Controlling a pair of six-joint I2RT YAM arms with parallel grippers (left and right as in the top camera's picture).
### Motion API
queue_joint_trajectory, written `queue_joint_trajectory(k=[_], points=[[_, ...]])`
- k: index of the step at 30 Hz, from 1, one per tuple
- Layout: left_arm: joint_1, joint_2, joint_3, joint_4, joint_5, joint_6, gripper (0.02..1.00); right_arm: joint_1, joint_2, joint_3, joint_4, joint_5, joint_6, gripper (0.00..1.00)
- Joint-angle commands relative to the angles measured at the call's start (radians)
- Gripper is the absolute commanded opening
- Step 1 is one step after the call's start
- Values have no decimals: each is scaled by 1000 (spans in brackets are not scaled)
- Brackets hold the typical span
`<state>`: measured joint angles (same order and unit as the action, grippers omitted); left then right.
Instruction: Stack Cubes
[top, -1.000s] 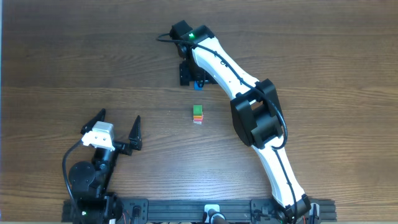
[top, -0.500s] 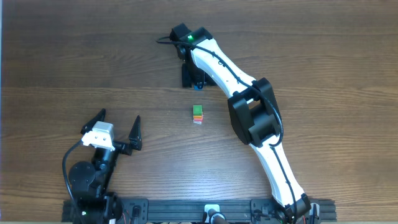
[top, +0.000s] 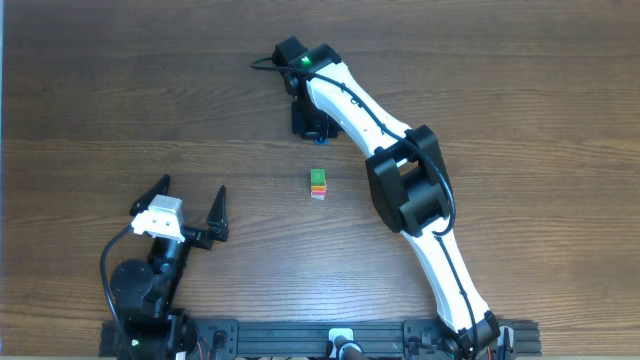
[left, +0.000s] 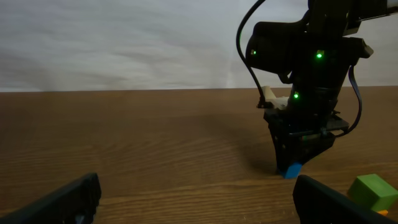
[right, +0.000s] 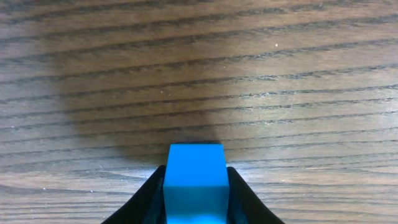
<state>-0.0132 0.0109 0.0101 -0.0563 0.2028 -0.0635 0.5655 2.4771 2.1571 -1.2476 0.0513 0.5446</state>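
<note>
The left gripper (top: 188, 207) sits near its base, fingers spread wide and holding nothing. At the middle of the table (top: 520, 120) stands a small stack (top: 318, 184) with a green cube (left: 373, 191) on top. Beyond it, the right gripper (top: 311, 124) clamps a blue cube (right: 194, 180) low by the tabletop, apart from the stack.

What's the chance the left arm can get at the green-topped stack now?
Probably yes. The left arm, jaws open, has only bare table between it and the stack. The right arm, jaws shut on the blue cube, stands beyond the stack, off that path.
</note>
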Motion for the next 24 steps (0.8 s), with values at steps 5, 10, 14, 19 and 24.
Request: queue_joint_trajectory(k=[5, 10, 14, 19, 24], points=[[-3, -4, -5, -1, 6, 11, 998, 8, 8, 20, -5, -6, 2, 143], [-3, -4, -5, -1, 6, 11, 998, 8, -37, 20, -25, -5, 5, 128], [-3, -4, -5, -1, 6, 11, 998, 8, -106, 20, -44, -4, 4, 119], [-3, -4, -5, -1, 6, 11, 998, 14, -212, 20, -82, 3, 4, 93], [-3, -4, -5, -1, 6, 11, 998, 38, -322, 20, -163, 27, 9, 25]])
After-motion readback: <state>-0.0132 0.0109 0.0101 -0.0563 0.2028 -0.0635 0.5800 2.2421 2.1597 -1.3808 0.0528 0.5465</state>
